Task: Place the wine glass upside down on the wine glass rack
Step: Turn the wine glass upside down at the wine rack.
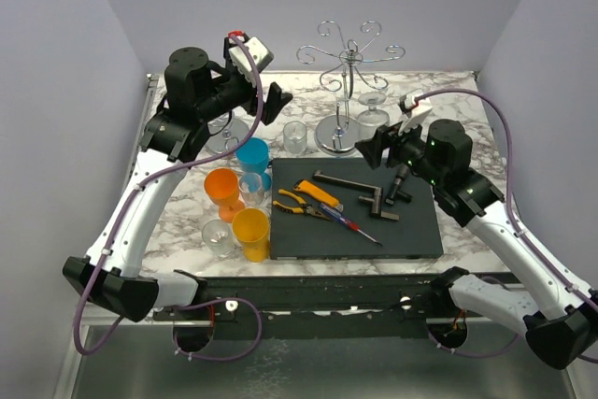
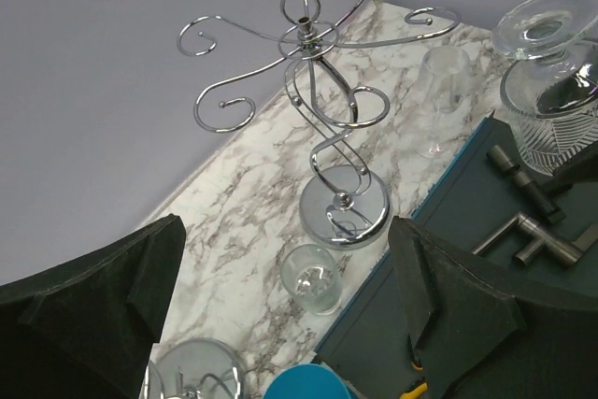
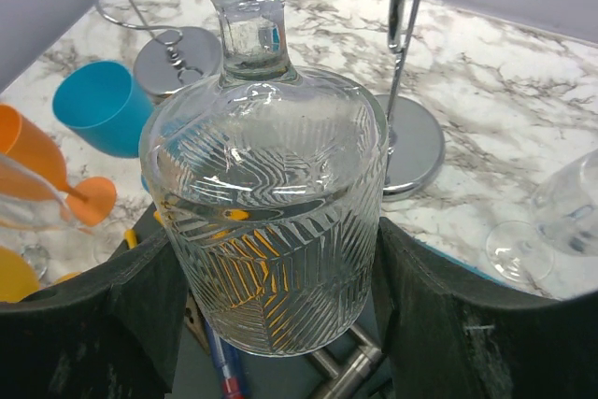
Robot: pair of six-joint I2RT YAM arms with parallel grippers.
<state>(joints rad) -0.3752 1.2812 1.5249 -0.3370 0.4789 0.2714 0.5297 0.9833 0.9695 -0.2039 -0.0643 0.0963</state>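
I have the right hand [image 3: 280,277] clamped on the ribbed bowl of the wine glass [image 3: 266,221]. The glass is already inverted, with its stem and foot sticking out past the fingertips toward 12 o'clock in the right wrist view. In the overhead view it hangs clear of the bench [image 1: 448,114], just beside the wine glass rack [image 1: 348,63], which stands at about 11 o'clock from the hand. As I judge it, the step in hand is the hang itself. I want the foot lifted above one of the curled wire arms, the stem fed in from the arm's open end, and the glass then eased down until the foot seats on the wire. I would keep the bowl plumb throughout and approach slowly, since the rack's post and round base sit close at 10 to 11 o'clock and a nudge could tip the stand. I would part the fingers only once the wire is taking the weight. The left hand [image 2: 285,226] hangs with its fingers wide apart and nothing between them, looking down on the rack from 9 o'clock, well clear of my path.
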